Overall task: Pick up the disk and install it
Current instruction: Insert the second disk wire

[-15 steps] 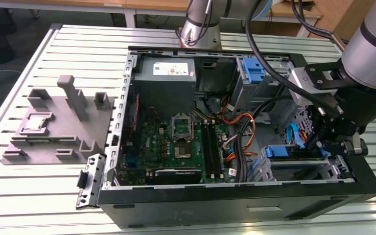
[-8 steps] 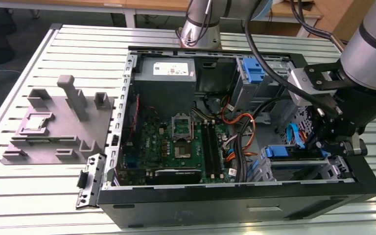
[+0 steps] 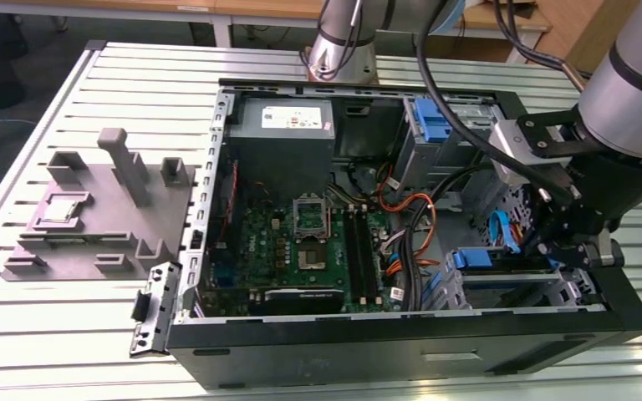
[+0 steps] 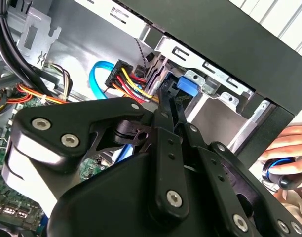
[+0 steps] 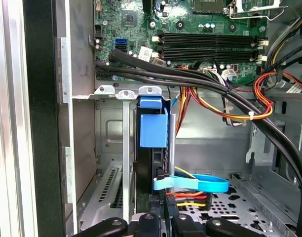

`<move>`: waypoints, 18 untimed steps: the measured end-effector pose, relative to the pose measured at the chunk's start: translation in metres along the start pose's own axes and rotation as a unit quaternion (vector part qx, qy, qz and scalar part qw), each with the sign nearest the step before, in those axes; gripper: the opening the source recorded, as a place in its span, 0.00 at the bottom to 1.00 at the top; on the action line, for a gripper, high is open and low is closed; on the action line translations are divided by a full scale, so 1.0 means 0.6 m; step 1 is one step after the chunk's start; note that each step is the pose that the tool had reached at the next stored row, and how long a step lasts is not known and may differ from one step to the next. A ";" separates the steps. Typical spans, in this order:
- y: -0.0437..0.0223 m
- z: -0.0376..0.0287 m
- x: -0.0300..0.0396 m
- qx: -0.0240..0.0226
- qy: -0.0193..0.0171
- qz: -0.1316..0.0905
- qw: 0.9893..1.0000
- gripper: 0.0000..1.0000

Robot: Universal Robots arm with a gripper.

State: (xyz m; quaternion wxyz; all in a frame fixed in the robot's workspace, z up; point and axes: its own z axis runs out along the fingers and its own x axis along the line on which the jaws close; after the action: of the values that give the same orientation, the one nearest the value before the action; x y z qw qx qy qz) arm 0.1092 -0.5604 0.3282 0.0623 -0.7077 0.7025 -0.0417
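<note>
Install step under way: gripper (image 5: 163, 217) clamped narrow on the disk (image 5: 153, 129), edge-on in the drive cage (image 5: 116, 91), needing straight seating.

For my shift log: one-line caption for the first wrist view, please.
Gripper at the edge of the disk, which stands on edge in the drive cage below the motherboard.
</note>
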 end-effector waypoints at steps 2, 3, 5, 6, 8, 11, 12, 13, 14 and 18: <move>0.000 0.002 0.000 0.000 0.000 0.000 1.000 0.16; 0.000 0.002 0.000 0.000 0.000 0.000 1.000 0.16; 0.000 0.002 0.000 0.000 0.000 0.000 1.000 0.16; 0.000 0.002 0.000 0.000 0.000 0.000 1.000 0.16; 0.000 0.002 0.000 0.000 0.000 0.000 1.000 0.16; 0.001 0.004 0.000 0.000 -0.001 0.000 1.000 0.17; 0.000 0.003 0.000 0.000 0.000 0.000 1.000 0.24; 0.000 0.003 0.000 0.000 0.000 0.000 1.000 0.24; 0.000 0.003 0.000 0.000 0.000 0.000 1.000 0.24; 0.000 -0.001 0.000 0.000 0.000 0.000 1.000 0.24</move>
State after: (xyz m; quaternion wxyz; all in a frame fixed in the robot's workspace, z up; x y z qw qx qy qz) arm 0.1091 -0.5604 0.3289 0.0624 -0.7077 0.7025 -0.0416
